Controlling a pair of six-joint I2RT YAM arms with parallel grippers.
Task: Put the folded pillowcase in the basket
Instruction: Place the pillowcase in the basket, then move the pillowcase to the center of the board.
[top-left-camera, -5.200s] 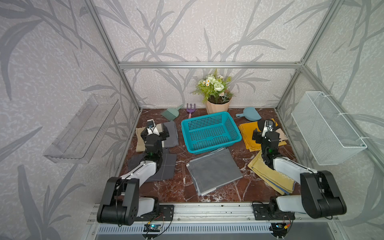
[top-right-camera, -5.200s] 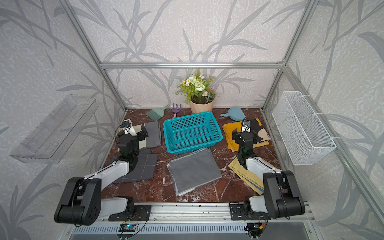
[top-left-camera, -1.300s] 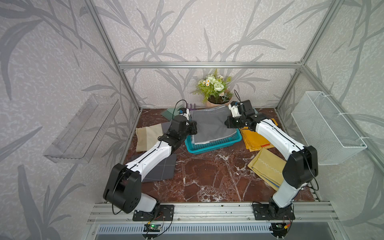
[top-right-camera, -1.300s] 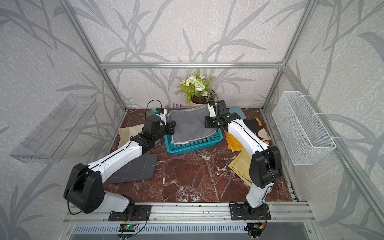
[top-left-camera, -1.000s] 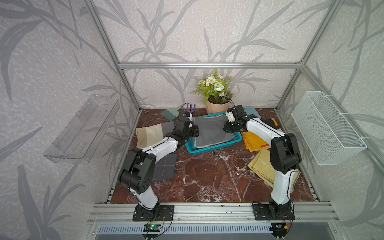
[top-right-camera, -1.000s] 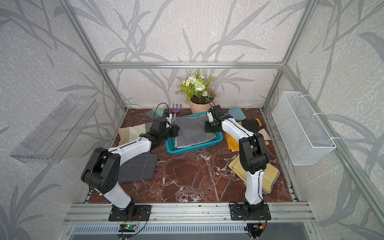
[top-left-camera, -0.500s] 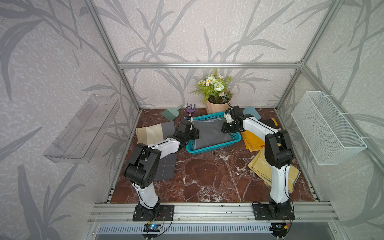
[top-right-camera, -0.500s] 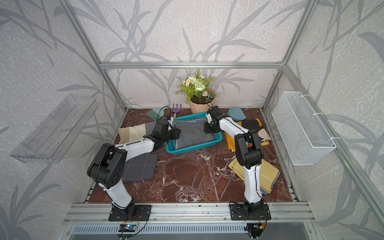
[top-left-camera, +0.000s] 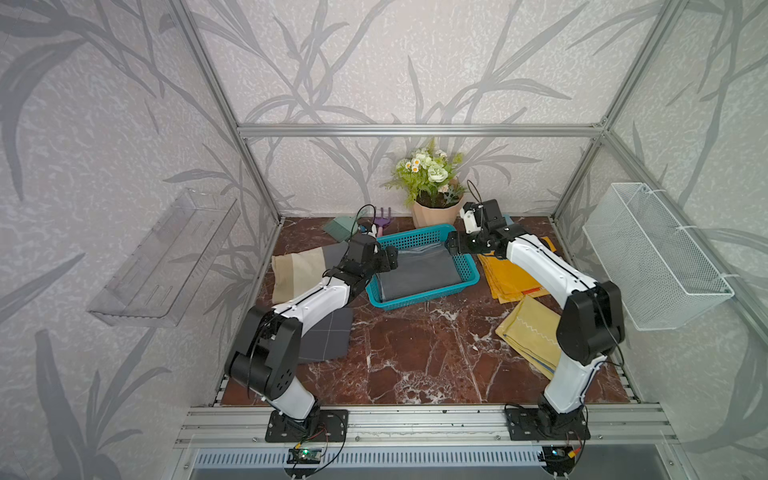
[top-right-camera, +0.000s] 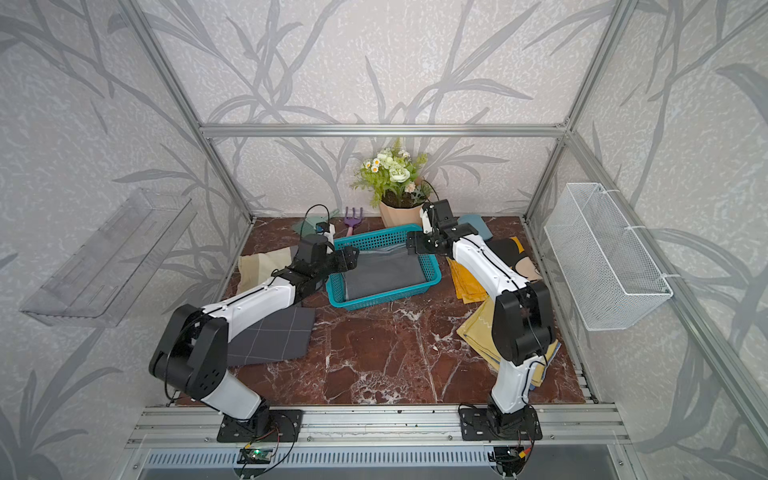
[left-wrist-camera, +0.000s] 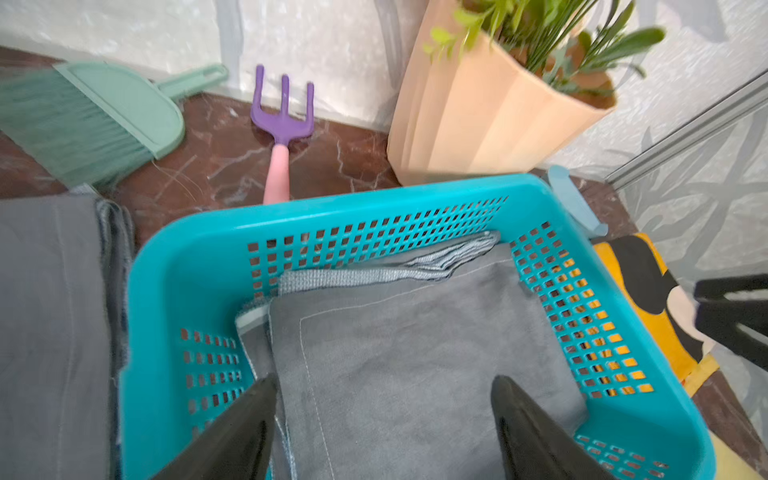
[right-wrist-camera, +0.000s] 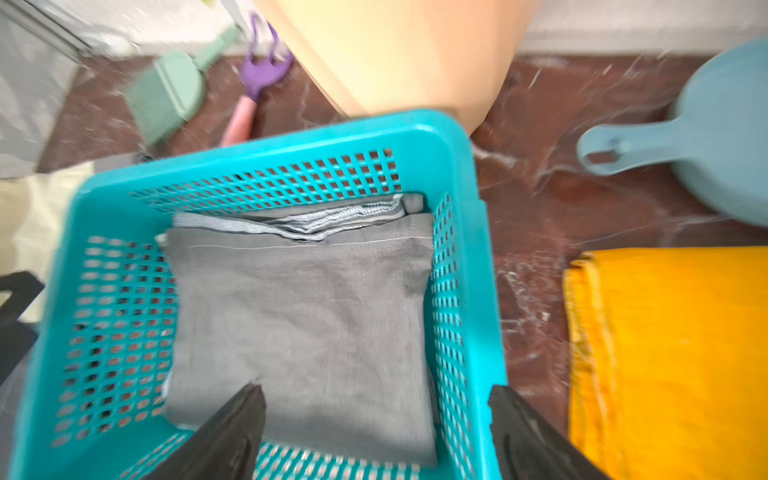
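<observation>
Pillowcase (top-left-camera: 419, 272), grey and folded, lies flat inside the teal basket (top-left-camera: 424, 296) on the tabletop (top-left-camera: 415, 353). Over its left end the left jaws gape wide, empty; over its right end the right jaws likewise, probably one per end to keep it flat.

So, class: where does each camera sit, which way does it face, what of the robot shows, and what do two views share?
Top view: high in front, looking down and back; whole left arm, right arm, basket.
Top view: beside it, same direction, same basket.
Left wrist: on left arm, facing flowerpot across basket; open jaws show.
Right wrist: on right arm, over the pillowcase; open jaws show.
Shared: both wrist views show the pillowcase.
</observation>
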